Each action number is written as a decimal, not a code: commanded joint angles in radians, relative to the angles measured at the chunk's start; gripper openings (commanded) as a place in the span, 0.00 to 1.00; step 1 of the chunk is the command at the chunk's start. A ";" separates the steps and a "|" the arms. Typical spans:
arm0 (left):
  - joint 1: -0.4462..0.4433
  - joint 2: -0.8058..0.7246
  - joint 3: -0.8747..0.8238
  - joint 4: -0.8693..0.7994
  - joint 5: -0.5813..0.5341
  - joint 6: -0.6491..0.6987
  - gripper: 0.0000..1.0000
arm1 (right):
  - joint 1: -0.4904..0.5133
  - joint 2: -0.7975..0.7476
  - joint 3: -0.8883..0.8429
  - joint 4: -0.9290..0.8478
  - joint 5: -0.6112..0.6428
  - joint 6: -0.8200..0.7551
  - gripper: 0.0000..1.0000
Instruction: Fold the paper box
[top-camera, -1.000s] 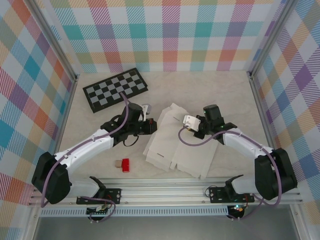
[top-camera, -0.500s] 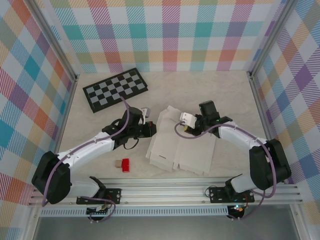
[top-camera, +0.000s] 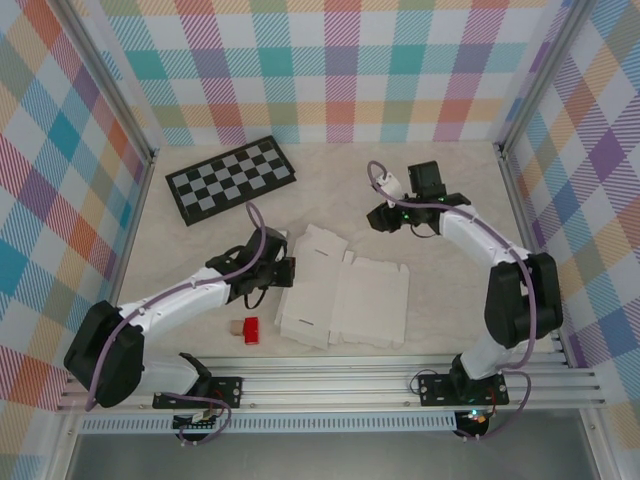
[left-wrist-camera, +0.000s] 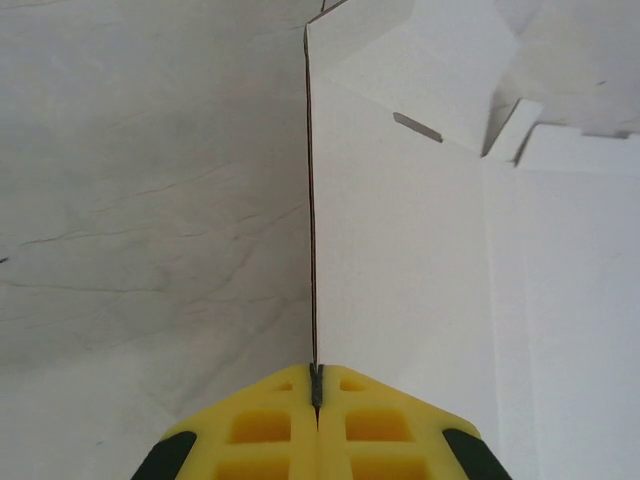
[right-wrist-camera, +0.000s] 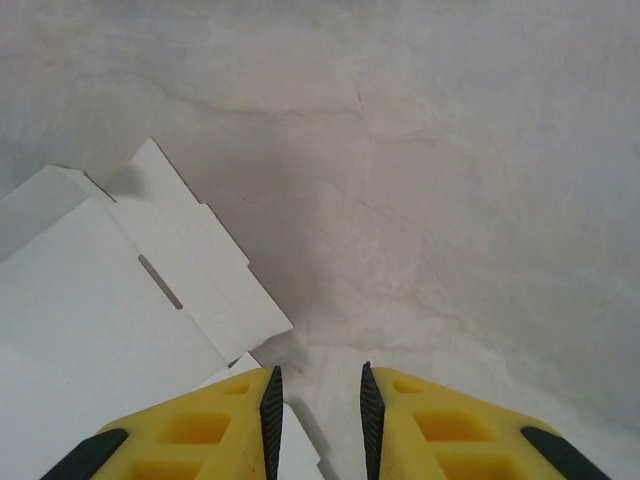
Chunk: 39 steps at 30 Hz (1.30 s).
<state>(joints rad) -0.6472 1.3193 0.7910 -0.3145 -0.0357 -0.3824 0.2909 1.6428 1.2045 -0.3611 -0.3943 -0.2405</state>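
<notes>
The paper box (top-camera: 345, 292) is a flat white die-cut sheet with flaps and slots, lying in the middle of the table. My left gripper (top-camera: 286, 272) is at its left edge. In the left wrist view its yellow fingers (left-wrist-camera: 270, 425) are shut on that thin edge of the paper box (left-wrist-camera: 400, 250), which runs straight out from between them. My right gripper (top-camera: 378, 218) is behind the sheet, apart from it. Its jaws stand open over bare table (right-wrist-camera: 450, 200) with nothing between them (right-wrist-camera: 316, 400). A flapped corner of the paper box (right-wrist-camera: 100, 290) lies to their lower left.
A black-and-grey checkerboard (top-camera: 230, 178) lies at the back left. A small red block (top-camera: 251, 329) and a tan block (top-camera: 236, 327) sit near the front, left of the sheet. Plaid walls close in three sides, and an aluminium rail (top-camera: 330, 385) runs along the near edge.
My right gripper has opened, let go of the sheet and drawn back toward the far wall. The sheet has dropped flatter and shifted nearer. My left gripper stays shut on its edge.
</notes>
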 joint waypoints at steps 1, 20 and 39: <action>0.002 0.022 0.038 -0.067 -0.092 0.070 0.00 | 0.005 0.079 0.059 -0.004 0.003 0.310 0.29; -0.009 0.074 0.142 -0.122 -0.048 0.164 0.00 | 0.062 0.496 0.390 -0.238 -0.524 -0.098 0.43; -0.048 0.265 0.489 -0.427 -0.140 0.389 0.00 | 0.121 0.281 0.061 0.068 -0.246 0.009 0.38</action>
<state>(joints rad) -0.6861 1.5486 1.2434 -0.6540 -0.1192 -0.0311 0.3931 2.0762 1.3354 -0.4408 -0.7650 -0.3061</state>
